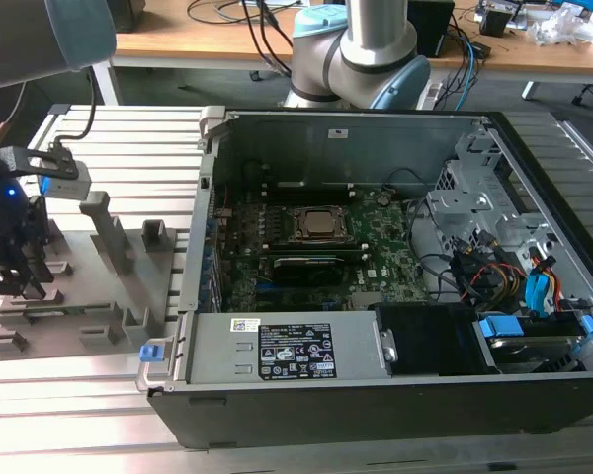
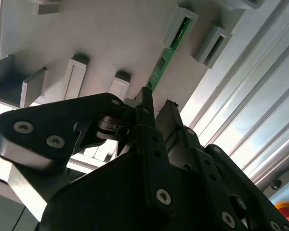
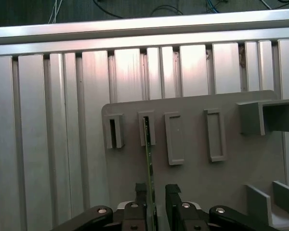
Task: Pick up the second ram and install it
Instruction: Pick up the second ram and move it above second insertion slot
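Our hand (image 3: 156, 187) straddles the ram (image 3: 148, 149), jaws slightly apart, not clamped; the fixture (image 1: 89, 286), at nine o'clock from the case (image 1: 306, 346), holds it edgewise so we can pinch it.

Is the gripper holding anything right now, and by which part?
Nothing is gripped: the gripper is open, straddling the second ram, which stands on edge in the fixture plate.
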